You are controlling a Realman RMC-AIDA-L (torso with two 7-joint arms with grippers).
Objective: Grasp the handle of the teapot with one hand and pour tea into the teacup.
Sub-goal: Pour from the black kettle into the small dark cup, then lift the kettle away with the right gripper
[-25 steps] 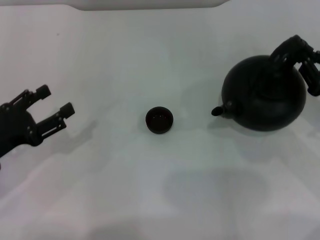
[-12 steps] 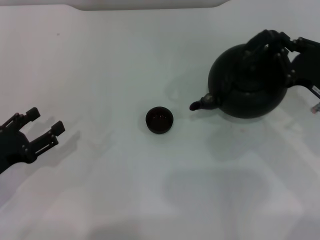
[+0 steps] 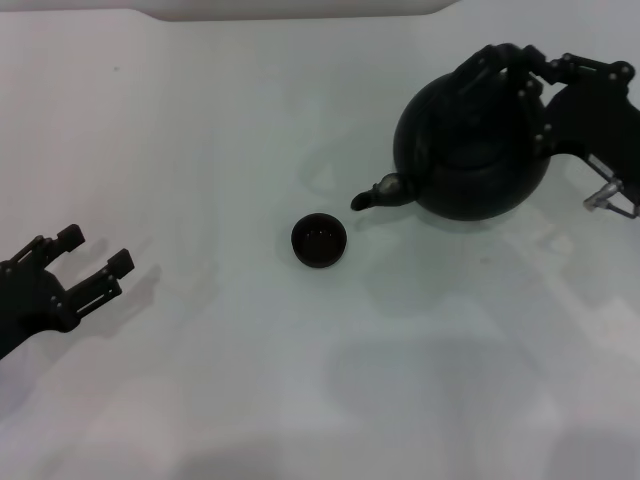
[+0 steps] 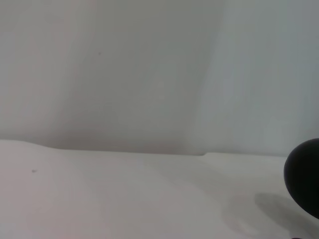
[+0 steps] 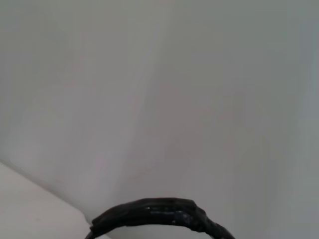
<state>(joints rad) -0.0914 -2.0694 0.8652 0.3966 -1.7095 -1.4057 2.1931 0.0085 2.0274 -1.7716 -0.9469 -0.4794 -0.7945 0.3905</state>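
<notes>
The large round black teapot hangs above the white table, casting a faint shadow below it. Its short spout points toward the teacup and ends a little to the cup's right and farther back, not over it. My right gripper reaches in from the right and is shut on the handle at the pot's top. The right wrist view shows the handle as a black wrapped arc. The tiny dark teacup stands upright at mid-table. My left gripper rests open and holding nothing at the near left. The left wrist view catches the teapot's edge.
The white table runs to a raised pale rim at the back. Bare surface lies between the left gripper and the teacup and along the front.
The right gripper has lifted the teapot and carried it left toward the teacup, bringing the spout close to the cup. The left arm has drawn back toward the near left corner.
</notes>
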